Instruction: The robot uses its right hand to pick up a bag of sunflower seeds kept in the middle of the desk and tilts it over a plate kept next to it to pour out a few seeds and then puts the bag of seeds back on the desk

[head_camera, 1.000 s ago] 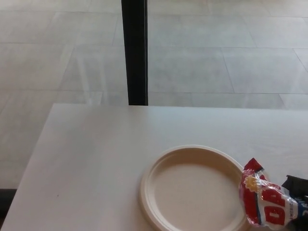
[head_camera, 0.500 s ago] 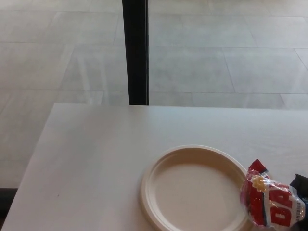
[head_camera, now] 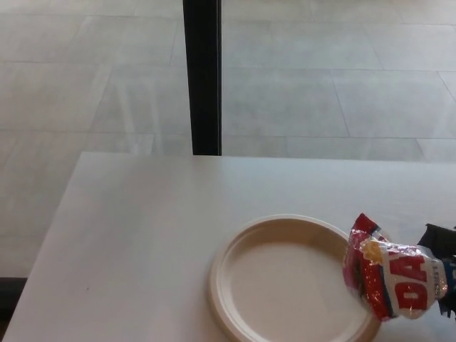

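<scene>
A round beige plate (head_camera: 288, 281) sits on the white table (head_camera: 142, 228). Over its right rim hangs the bag of sunflower seeds (head_camera: 392, 278), lying roughly sideways with its red crimped end toward the plate, large red letters "DA" readable. The right hand (head_camera: 443, 265) grips its far end at the frame edge.

The right hand (head_camera: 440, 246) is cut off by the picture's right edge; only a dark sliver shows behind the bag of seeds (head_camera: 394, 279), so its fingers cannot be made out. The bag covers part of the plate (head_camera: 228, 249) rim, and the plate's near edge runs off the bottom. The bag's lettering is partly cut off. The counter (head_camera: 135, 235) also runs off the bottom
</scene>
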{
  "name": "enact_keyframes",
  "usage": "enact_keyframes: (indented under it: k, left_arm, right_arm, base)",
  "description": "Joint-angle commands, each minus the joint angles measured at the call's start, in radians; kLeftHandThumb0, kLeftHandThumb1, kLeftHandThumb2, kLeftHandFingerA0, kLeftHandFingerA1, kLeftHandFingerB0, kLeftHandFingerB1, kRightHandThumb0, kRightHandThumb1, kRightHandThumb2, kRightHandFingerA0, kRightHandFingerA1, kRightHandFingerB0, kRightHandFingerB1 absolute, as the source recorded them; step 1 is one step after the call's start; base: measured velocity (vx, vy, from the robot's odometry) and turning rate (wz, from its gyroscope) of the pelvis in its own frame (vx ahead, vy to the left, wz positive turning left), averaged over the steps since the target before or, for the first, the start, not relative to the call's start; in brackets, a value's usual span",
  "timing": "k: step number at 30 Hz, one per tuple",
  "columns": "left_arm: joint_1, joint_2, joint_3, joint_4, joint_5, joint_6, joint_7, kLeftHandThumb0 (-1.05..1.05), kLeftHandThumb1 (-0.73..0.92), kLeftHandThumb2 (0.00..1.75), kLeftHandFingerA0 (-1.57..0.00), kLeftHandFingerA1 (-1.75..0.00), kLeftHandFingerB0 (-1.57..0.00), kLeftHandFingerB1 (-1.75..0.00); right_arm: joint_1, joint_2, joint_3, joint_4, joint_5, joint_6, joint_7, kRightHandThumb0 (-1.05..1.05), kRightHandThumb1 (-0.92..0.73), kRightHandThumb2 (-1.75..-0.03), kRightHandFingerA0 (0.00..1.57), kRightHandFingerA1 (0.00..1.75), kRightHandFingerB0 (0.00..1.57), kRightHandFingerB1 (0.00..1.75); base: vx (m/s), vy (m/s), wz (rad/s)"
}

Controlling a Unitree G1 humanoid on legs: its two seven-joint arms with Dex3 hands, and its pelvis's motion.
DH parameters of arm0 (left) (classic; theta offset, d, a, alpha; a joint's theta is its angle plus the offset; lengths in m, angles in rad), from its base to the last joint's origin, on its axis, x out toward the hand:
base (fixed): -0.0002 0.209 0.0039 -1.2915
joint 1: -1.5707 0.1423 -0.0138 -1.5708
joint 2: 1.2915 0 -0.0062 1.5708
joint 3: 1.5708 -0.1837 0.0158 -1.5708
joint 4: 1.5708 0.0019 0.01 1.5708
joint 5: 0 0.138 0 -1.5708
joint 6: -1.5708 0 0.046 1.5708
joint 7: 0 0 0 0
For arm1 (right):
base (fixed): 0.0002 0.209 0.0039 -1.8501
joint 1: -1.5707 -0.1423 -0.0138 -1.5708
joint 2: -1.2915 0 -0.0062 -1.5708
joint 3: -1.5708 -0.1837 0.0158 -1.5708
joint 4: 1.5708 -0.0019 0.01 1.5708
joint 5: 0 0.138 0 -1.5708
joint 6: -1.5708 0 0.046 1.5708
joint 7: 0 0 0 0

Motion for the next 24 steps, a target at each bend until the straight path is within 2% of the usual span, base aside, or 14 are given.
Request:
enact_keyframes:
  k: [1,5,6,10,11,13,15,16,17,18,19,22,23,24]
  left_arm:
    - [0.004,0.025,-0.002,0.000,0.001,0.015,0.019,-0.75,0.63,1.03,-0.44,-0.61,-0.33,-0.50]
    - [0.006,0.026,-0.002,-0.002,-0.001,0.015,0.017,-0.76,0.80,0.65,-0.50,-0.53,-0.39,-0.34]
    - [0.007,0.030,-0.001,-0.001,-0.002,0.017,0.018,-0.78,0.65,1.03,-0.46,-0.62,-0.35,-0.50]
    - [0.006,0.038,-0.005,0.000,0.001,0.015,0.010,-0.77,0.81,0.65,-0.48,-0.52,-0.40,-0.35]
    - [0.004,0.037,-0.004,0.002,0.000,0.016,0.011,-0.75,0.63,1.03,-0.44,-0.60,-0.33,-0.50]
    - [0.001,0.036,-0.005,0.004,0.001,0.018,0.012,-0.75,0.63,1.03,-0.43,-0.61,-0.34,-0.51]
    - [0.000,0.035,-0.005,0.004,-0.001,0.019,0.016,-0.76,0.81,0.64,-0.51,-0.54,-0.42,-0.36]
    - [0.001,0.036,-0.006,0.004,0.000,0.019,0.010,-0.76,0.81,0.64,-0.49,-0.53,-0.42,-0.36]
    - [0.006,0.037,-0.010,-0.001,0.002,0.010,0.006,-0.76,0.65,1.03,-0.44,-0.62,-0.36,-0.51]
    - [0.006,0.036,-0.012,-0.002,0.003,0.012,0.012,-0.76,0.81,0.64,-0.51,-0.54,-0.42,-0.35]
    - [0.010,0.037,-0.016,-0.005,0.006,0.007,0.008,-0.76,0.65,1.05,-0.44,-0.62,-0.34,-0.51]
    - [0.012,0.036,-0.015,-0.005,0.002,0.005,0.010,-0.77,0.65,1.04,-0.44,-0.61,-0.35,-0.51]
    - [0.011,0.036,-0.016,-0.001,0.004,0.001,0.009,-0.77,0.82,0.65,-0.50,-0.53,-0.43,-0.36]
    - [0.010,0.035,-0.015,0.000,0.002,0.004,0.015,-0.77,0.81,0.65,-0.50,-0.53,-0.42,-0.36]
  right_arm:
    - [-0.062,-0.037,0.020,-0.044,-0.044,0.040,0.064,-0.18,-0.61,-1.05,0.83,1.71,0.72,1.51]
    - [-0.092,-0.063,0.043,-0.059,-0.084,0.049,0.081,-0.21,-0.62,-1.06,0.85,1.71,0.74,1.48]
    - [-0.115,-0.073,0.057,-0.054,-0.097,0.052,0.097,-0.22,-0.64,-1.03,0.84,1.72,0.71,1.51]
    - [-0.151,-0.093,0.077,-0.047,-0.116,0.058,0.112,-0.24,-0.65,-0.98,0.84,1.70,0.71,1.48]
    - [-0.175,-0.095,0.080,-0.037,-0.118,0.058,0.112,-0.27,-0.68,-0.97,0.86,1.71,0.73,1.47]
    - [-0.190,-0.095,0.080,-0.042,-0.110,0.073,0.131,-0.28,-0.70,-0.94,0.85,1.71,0.71,1.49]
    - [-0.199,-0.095,0.078,-0.052,-0.107,0.088,0.148,-0.29,-0.73,-0.91,0.85,1.69,0.72,1.46]
    - [-0.206,-0.097,0.080,-0.056,-0.116,0.096,0.154,-0.30,-0.75,-0.87,0.86,1.70,0.72,1.45]
    - [-0.211,-0.098,0.080,-0.057,-0.118,0.096,0.157,-0.28,-0.72,-0.88,0.84,1.70,0.72,1.46]
    - [-0.216,-0.100,0.084,-0.057,-0.135,0.101,0.151,-0.28,-0.71,-0.86,0.84,1.72,0.70,1.46]
    - [-0.220,-0.099,0.085,-0.060,-0.138,0.111,0.157,-0.28,-0.73,-0.80,0.84,1.68,0.77,1.20]
    - [-0.225,-0.094,0.084,-0.062,-0.138,0.124,0.165,-0.31,-0.73,-0.75,0.79,1.71,0.73,1.25]
    - [-0.229,-0.095,0.088,-0.065,-0.150,0.134,0.168,-0.32,-0.72,-0.74,0.81,1.59,0.79,0.84]
    - [-0.227,-0.095,0.089,-0.077,-0.153,0.148,0.180,-0.33,-0.73,-0.72,0.84,1.59,0.81,0.76]
  base:
    - [0.00,0.000,0.00]
    - [0.00,0.000,0.00]
    - [0.00,0.000,0.00]
    - [0.00,0.000,0.00]
    - [0.00,0.000,0.00]
    - [0.00,0.000,0.00]
    - [0.00,0.000,0.00]
    - [0.00,0.000,0.00]
    - [0.00,0.000,0.00]
    - [0.00,0.000,0.00]
    - [0.00,0.000,0.00]
    - [0.00,0.000,0.00]
    - [0.00,0.000,0.00]
    - [0.00,0.000,0.00]
